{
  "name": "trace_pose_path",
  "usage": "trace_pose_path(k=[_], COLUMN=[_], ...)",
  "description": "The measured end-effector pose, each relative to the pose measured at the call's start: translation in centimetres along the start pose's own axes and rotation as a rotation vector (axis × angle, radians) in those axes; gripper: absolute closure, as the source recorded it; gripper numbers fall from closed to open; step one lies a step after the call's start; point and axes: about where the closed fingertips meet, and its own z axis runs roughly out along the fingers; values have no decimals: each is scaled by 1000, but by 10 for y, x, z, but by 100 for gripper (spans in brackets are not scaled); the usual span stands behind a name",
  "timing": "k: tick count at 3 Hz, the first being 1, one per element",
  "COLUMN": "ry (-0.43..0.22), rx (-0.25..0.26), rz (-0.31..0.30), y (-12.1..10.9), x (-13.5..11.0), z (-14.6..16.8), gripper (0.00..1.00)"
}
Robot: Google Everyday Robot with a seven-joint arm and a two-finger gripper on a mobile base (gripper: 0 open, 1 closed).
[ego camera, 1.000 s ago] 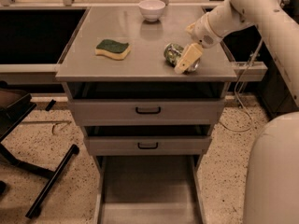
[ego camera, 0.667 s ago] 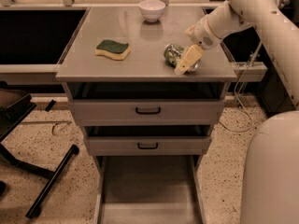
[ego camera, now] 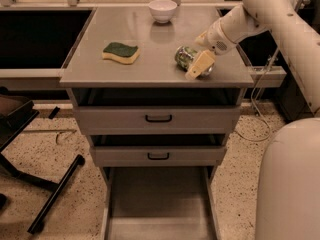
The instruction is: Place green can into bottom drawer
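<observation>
- Grey cabinet top (ego camera: 150, 71) is the work surface, standing in a room with a speckled floor. It carries everything loose in the scene.
- At its right front, the gripper (ego camera: 195, 59) is down at tabletop level, right against the green can (ego camera: 183, 56). I cannot tell whether it is clamped on the can or only set around it.
- That can lies on its side on the cabinet top, near the front edge. It is nowhere near its goal yet, so I judge the step in hand to be the pick-up.
- White arm (ego camera: 250, 19) reaches in from the upper right and slopes down to the can. That low, sideways approach suits a can that is lying down rather than standing.
- Sponge (ego camera: 120, 52) sits well to the left of the can, and the bowl (ego camera: 163, 10) is at the back edge. Both are apart from the can and out of the arm's way.
- Below, the top drawer (ego camera: 157, 119) and middle drawer (ego camera: 158, 156) are shut.
- Bottom drawer (ego camera: 159, 204) is pulled far out, its flat floor bare and open from above, ready to receive the can. The carry will probably have to come forward past the cabinet's front edge and then down.
- Chair base (ego camera: 50, 194) stands on the floor at left, clear of the drawers.
</observation>
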Motion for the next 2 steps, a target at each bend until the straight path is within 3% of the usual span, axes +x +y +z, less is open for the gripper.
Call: trace_pose_path(k=[2], ry=[17], rx=[-15], rz=[-9], y=[5], x=[-1], z=[0], gripper=[65])
